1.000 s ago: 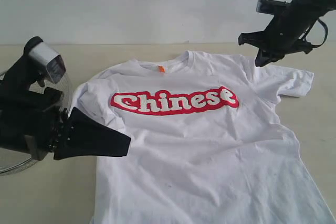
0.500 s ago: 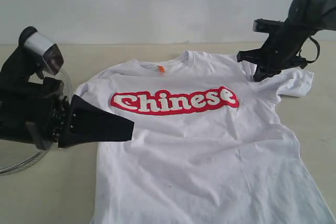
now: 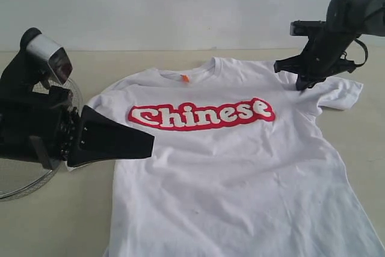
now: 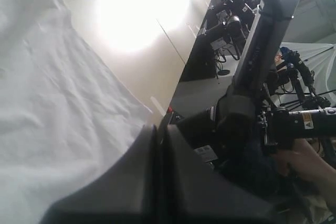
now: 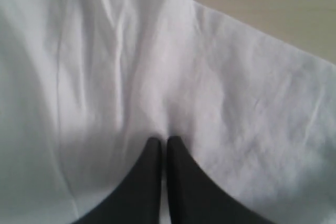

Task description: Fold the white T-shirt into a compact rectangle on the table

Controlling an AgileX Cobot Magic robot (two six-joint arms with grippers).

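Pale beige table (image 3: 54, 233) runs back to a plain light wall (image 3: 150, 4). White T-shirt (image 3: 240, 173) lies spread on the table, front up, mostly flat with light creasing, its hem running out of the exterior view. Red print (image 3: 201, 114) reading "Chinese" crosses the chest; orange neck tag (image 3: 184, 78) sits just above the print, inside the collar. Left gripper (image 3: 150, 144) is just below and to the left of the print, at the shirt's side edge, jaws clenched together with the tips well above the cloth; whether any fabric is pinched cannot be told. Right gripper (image 3: 301, 86) stands above and to the right of the print, over the shoulder seam near the outspread sleeve (image 3: 340, 94), jaws likewise pressed shut, tips on or just above the cloth. Round wire-mesh basket (image 3: 18, 188) sits far left of the print, partly behind the left arm.
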